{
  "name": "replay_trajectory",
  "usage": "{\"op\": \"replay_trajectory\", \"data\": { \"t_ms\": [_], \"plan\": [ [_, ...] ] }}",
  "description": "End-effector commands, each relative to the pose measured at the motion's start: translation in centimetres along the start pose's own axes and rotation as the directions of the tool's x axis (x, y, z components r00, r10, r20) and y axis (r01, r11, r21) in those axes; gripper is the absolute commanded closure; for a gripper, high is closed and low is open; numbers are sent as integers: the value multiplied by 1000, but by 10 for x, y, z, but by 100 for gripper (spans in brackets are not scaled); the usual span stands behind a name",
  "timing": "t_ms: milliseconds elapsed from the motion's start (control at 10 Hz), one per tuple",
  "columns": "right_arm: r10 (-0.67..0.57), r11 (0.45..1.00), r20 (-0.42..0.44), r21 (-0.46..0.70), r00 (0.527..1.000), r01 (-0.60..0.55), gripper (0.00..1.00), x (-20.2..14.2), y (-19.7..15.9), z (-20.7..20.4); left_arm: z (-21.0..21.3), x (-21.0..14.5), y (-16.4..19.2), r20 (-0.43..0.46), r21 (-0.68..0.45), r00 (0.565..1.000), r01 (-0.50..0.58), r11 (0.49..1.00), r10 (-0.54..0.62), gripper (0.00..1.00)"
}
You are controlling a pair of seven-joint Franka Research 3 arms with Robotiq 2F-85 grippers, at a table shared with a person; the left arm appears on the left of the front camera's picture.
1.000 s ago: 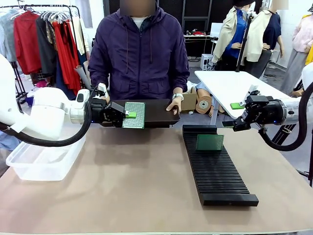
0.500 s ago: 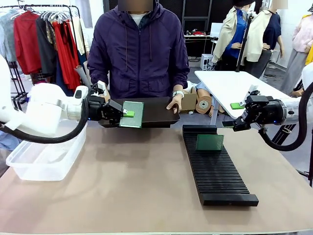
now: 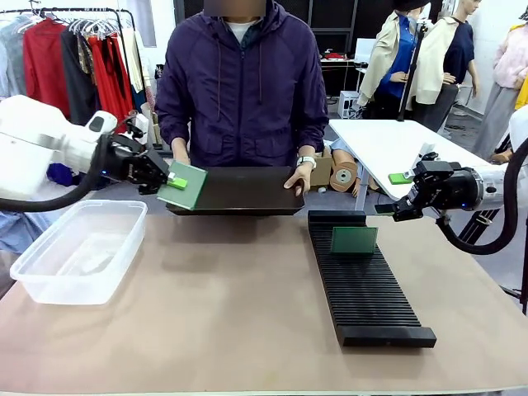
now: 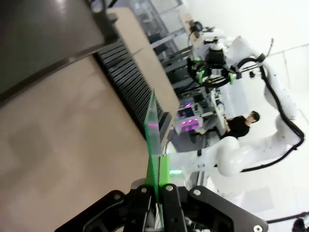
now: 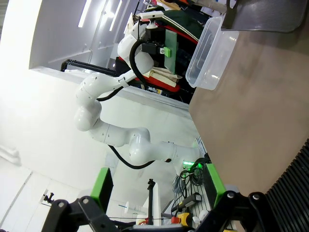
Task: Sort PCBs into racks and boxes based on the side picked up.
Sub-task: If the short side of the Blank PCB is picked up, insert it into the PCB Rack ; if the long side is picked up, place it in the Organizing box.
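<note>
Clear plastic box (image 3: 78, 249) sits at our left on the desk (image 3: 231, 322), and just above its far corner our left gripper (image 3: 169, 183) has its jaws clamped on a PCB's (image 3: 185, 186) edge. We reckon it's light, thin and stiff, so edge grips suit it. Another PCB (image 3: 354, 239) stands in the rack (image 3: 367, 290). Our right gripper (image 3: 394, 208) hangs with jaws wide apart, holding nothing.

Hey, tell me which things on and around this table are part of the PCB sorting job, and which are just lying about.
Part of the job:
- PCB held in the left claw
- PCB standing in the black slotted rack
- black slotted rack
- clear plastic tub
- black tray held by the person
- right claw, open

Just lying about:
- clothes rail
- cardboard rolls
- white side table
</note>
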State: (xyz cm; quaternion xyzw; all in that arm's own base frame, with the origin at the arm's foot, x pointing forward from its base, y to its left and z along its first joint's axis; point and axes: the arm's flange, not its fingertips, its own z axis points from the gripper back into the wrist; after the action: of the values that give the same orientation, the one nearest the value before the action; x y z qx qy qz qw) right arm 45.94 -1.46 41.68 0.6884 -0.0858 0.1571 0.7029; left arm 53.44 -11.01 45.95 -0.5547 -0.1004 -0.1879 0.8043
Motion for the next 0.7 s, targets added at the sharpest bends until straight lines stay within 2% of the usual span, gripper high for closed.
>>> {"op": "replay_trajectory", "data": {
  "t_ms": [0, 100, 300, 500, 600],
  "plan": [
    [5, 1000, -4, -12, 1000, -5, 0, 2, 1, -2, 18, -8, -8, -42, 99, 998, -39, 994, 43, 100],
    [5, 1000, -4, -12, 1000, -5, 0, 2, 1, -2, 28, -12, -10, -98, 202, 992, -55, 978, 76, 100],
    [5, 1000, -4, -12, 1000, -5, 0, 2, 1, -2, 51, -14, -15, -98, 316, 989, -72, 946, 108, 100],
    [5, 1000, -4, -12, 1000, -5, 0, 2, 1, -2, 70, -17, -15, -141, 514, 978, -62, 856, 155, 100],
    [5, 1000, -4, -12, 1000, -5, 0, 2, 1, -2, 77, -17, -14, -162, 566, 972, -48, 823, 168, 100]
  ]
}}
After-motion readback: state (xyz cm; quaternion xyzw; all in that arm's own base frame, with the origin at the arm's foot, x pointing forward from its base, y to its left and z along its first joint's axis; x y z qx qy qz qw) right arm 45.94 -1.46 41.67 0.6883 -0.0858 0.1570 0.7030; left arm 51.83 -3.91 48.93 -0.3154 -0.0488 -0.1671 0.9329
